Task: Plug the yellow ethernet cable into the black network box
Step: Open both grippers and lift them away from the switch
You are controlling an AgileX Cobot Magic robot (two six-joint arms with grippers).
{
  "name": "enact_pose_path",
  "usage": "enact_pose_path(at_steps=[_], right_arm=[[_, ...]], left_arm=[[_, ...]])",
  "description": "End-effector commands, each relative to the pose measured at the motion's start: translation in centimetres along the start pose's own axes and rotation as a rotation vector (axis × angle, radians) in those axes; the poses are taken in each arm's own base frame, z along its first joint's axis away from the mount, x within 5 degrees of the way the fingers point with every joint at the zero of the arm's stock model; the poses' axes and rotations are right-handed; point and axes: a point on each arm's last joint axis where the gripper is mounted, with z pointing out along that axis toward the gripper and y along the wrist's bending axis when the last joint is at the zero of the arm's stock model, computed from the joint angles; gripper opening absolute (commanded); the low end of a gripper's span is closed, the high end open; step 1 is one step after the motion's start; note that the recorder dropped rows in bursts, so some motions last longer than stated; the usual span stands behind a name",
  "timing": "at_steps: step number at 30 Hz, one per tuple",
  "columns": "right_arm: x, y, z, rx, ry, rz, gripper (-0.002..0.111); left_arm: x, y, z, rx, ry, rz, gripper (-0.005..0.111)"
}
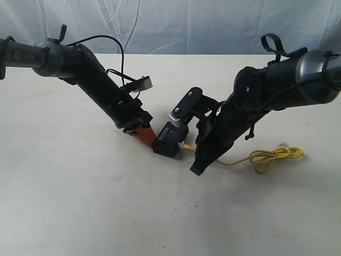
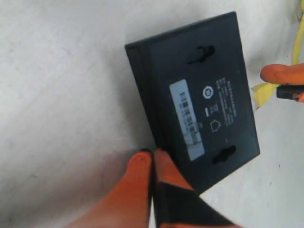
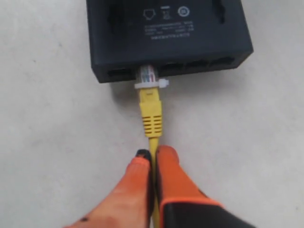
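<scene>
The black network box (image 1: 169,140) lies mid-table, label side up (image 2: 187,118), ports along one side (image 3: 171,66). The yellow ethernet cable (image 3: 151,118) has its clear plug partly inside a port, its boot sticking out. My right gripper (image 3: 153,153) is shut on the cable just behind the boot, seen in the exterior view low beside the box (image 1: 197,154). The cable's rest trails right into a loose loop (image 1: 274,156). My left gripper (image 2: 153,154) is shut with nothing between its fingers, its tips pressed against the box's opposite edge (image 1: 145,134).
A beige tabletop (image 1: 80,202) spreads all round, with a white cloth backdrop (image 1: 186,21) behind it. Both arms lean inward over the middle. The right gripper's orange fingertip (image 2: 280,73) shows in the left wrist view beyond the box.
</scene>
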Motion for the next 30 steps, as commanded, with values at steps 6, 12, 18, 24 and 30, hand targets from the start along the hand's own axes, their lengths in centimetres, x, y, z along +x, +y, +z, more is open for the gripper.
enact_pose_path(at_steps=[6, 12, 18, 24, 30], right_arm=[[-0.4, -0.5, 0.8, 0.03, -0.061, 0.087, 0.0], [-0.6, -0.5, 0.8, 0.029, -0.078, 0.121, 0.012], [-0.6, -0.2, 0.3, -0.002, -0.076, 0.229, 0.046], [-0.9, -0.4, -3.7, -0.033, -0.112, 0.44, 0.017], [3.1, -4.4, -10.1, -0.049, -0.109, 0.723, 0.0]], left_arm=[[0.1, 0.2, 0.1, -0.011, 0.012, 0.009, 0.0], [0.1, 0.3, 0.1, -0.016, 0.008, 0.011, 0.0], [0.3, 0.9, -3.0, -0.115, -0.012, -0.037, 0.0], [0.3, -1.5, -10.8, -0.382, -0.113, -0.084, 0.0], [3.8, -9.6, -17.5, -0.629, -0.43, 0.016, 0.0]])
